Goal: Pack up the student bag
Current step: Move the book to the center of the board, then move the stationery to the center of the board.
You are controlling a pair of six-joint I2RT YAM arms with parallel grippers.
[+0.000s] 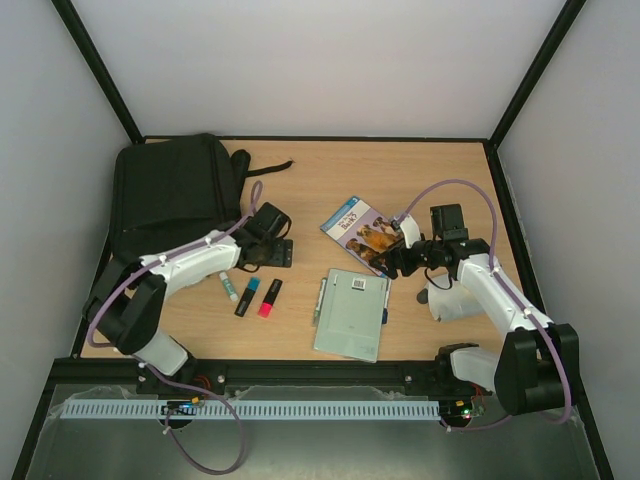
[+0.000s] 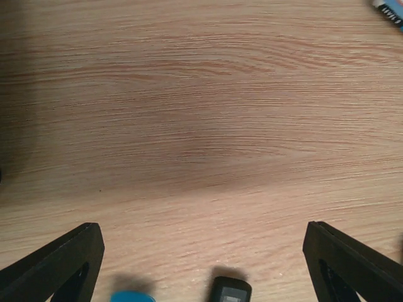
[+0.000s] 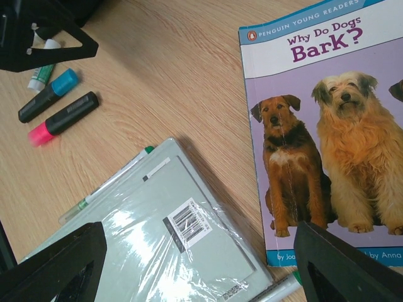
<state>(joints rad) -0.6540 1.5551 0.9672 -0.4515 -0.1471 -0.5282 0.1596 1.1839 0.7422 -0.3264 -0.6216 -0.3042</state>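
Jaws apart on both: left claw (image 2: 203, 255) over wooden desk (image 2: 201, 126), right claw (image 3: 201, 264) above grey plastic-wrapped notebook (image 3: 129, 248); large black fabric student bag (image 1: 165, 195) upper left.

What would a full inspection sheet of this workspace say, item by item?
Surface: wooden table, no damage seen.
Job's things: student bag lies flat in the far left corner; zip state unclear.
Clutter: dog book, wrapped grey notebook, blue highlighter, pink highlighter, green-and-white marker, all loose on the table.
Grippers: left gripper open over bare wood; right gripper open over the notebook; fingers hold nothing.
Cables: purple cable along each arm, looping free.
Surroundings: white walls, black frame posts.
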